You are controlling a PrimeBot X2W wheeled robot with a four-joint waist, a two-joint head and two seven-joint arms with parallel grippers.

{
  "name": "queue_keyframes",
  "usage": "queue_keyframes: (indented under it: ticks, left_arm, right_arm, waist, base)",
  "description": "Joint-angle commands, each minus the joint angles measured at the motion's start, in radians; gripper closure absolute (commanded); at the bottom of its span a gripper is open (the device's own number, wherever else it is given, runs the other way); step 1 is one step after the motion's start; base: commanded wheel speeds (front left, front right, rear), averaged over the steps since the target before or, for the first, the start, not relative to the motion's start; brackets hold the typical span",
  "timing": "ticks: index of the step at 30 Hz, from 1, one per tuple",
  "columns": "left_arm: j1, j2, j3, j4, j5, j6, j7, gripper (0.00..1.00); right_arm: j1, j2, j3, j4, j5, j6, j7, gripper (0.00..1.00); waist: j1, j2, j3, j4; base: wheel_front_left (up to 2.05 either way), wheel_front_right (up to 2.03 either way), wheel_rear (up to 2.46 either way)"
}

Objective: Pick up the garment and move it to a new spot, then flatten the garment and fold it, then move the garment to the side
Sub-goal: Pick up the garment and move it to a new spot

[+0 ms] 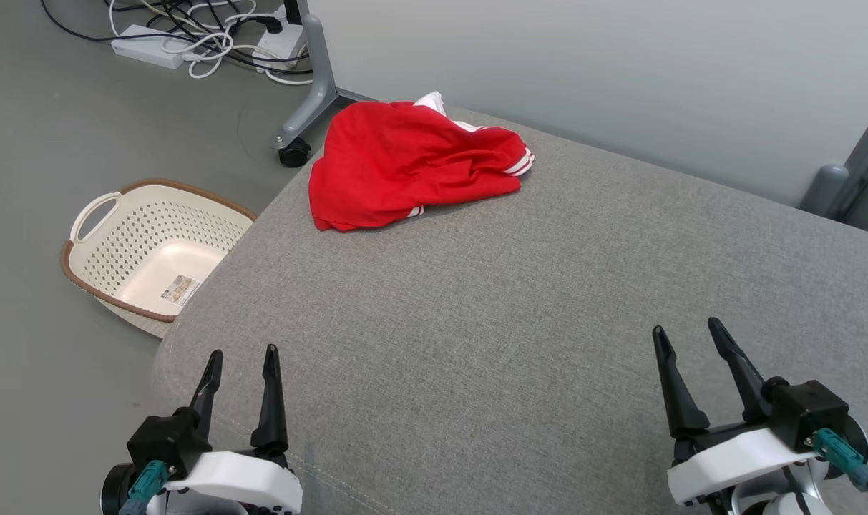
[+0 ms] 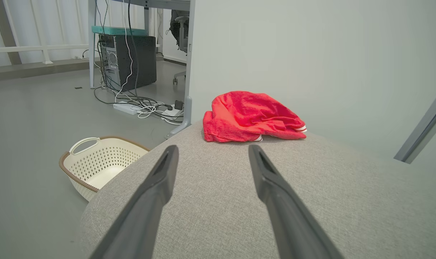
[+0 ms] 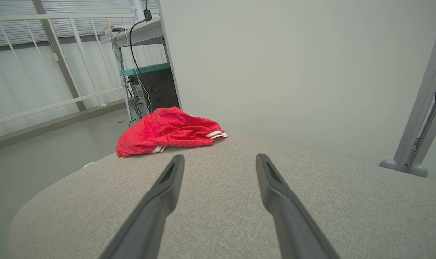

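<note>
Two claws on show, left claw (image 1: 242, 350) at the near left and right claw (image 1: 686, 325) at the near right, each with its two dark fingers spread wide and nothing between them. Both hang over the near edge of the grey fabric-covered table (image 1: 512, 300), well apart from each other. One garment (image 1: 405, 164) in play: a red piece with white striped trim, crumpled in a heap at the far left corner of the table, a long way from either claw. From the left wrist, the left claw (image 2: 213, 147) points up the table with the garment (image 2: 250, 115) lying beyond its fingertips. From the right wrist, the right claw (image 3: 220, 156) has the garment (image 3: 164, 131) far and to the left. Down on the floor to the left of the table sits one cream perforated basket (image 1: 140, 229) with a brown rim. Beyond it, a white power strip (image 1: 147, 46) lies in a tangle of cables, and a grey frame leg ends in one black caster (image 1: 294, 151)
</note>
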Motion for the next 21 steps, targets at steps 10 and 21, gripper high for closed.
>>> queue_keyframes:
  ticks: [10, 21]
  left_arm:
    - [-0.085, 0.011, 0.032, -0.012, -0.001, -0.012, -0.004, 0.0]
    - [-0.402, 0.151, 0.046, 0.005, 0.072, -0.076, 0.043, 0.0]
  right_arm:
    - [-0.009, -0.006, -0.04, -0.07, -0.047, 0.0, 0.021, 0.0]
    - [-0.11, -0.006, -0.032, -0.175, -0.109, 0.0, 0.054, 0.0]
  waist:
    - [0.0, -0.0001, 0.081, -0.051]
    - [0.0, -0.0001, 0.281, -0.183]
  base:
    - [0.0, 0.0, 0.0]
    - [0.0, 0.0, 0.0]
